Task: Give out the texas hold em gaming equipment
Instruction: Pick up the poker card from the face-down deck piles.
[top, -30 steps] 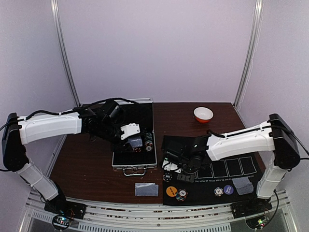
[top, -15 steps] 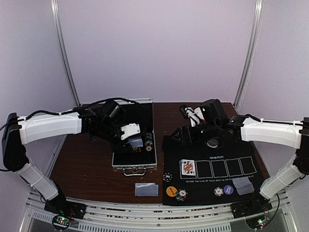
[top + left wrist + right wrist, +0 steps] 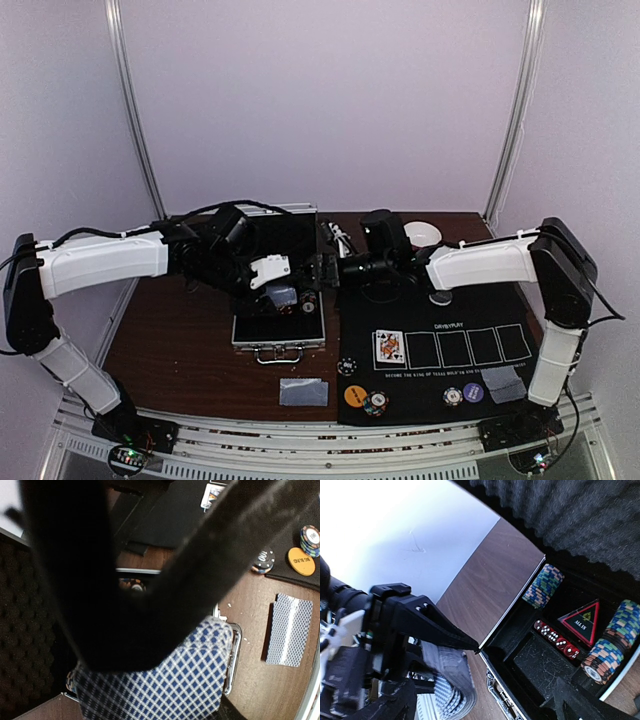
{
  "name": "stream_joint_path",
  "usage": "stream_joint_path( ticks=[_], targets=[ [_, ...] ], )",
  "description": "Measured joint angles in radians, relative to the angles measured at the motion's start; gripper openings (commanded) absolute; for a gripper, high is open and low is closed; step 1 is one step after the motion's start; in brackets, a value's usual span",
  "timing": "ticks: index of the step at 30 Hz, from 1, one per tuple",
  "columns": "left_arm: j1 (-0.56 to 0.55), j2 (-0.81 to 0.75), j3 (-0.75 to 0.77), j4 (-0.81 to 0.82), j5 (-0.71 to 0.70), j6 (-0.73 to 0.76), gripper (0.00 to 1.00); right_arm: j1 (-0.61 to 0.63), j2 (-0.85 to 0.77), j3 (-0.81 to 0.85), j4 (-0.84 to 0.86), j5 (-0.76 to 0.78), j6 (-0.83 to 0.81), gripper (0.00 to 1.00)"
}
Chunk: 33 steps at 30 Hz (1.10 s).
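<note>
I read the table [image 3: 170,340] as dark wood grain with a soft sheen. The case [image 3: 278,346] has a bright, silvery metal rim, and its lining [image 3: 600,510] is matt black foam, rough with egg-crate bumps. To the right lies a mat [image 3: 358,318] of dull black cloth. The chips [image 3: 543,586] look like hard striped plastic, the dice [image 3: 555,637] glossy red. The card deck [image 3: 165,685] is smooth printed paper with lattice backs. The left arm's shell [image 3: 100,262] is smooth white plastic.

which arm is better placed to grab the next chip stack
Right. The right end effector is open and empty at the chip stacks in the case; the left end effector is clamped on the card deck.
</note>
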Motion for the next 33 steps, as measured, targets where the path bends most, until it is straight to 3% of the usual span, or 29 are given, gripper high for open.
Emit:
stream_joint_path(
  ticks=[11,21,29,33],
  targets=[
    [0.004,0.0,0.021,-0.004,0.011,-0.001,0.49,0.031,0.121,0.074,0.031,-0.058,-0.004,0.91],
    [0.004,0.002,0.03,-0.005,0.014,-0.003,0.49,0.047,0.146,0.137,-0.017,-0.043,-0.055,0.63],
    [0.004,0.011,0.03,-0.008,0.002,-0.003,0.49,0.032,0.098,0.138,-0.13,0.002,-0.119,0.53],
    [0.004,0.016,0.03,-0.01,-0.004,-0.003,0.49,0.032,0.084,0.138,-0.171,0.009,-0.143,0.37]
  ],
)
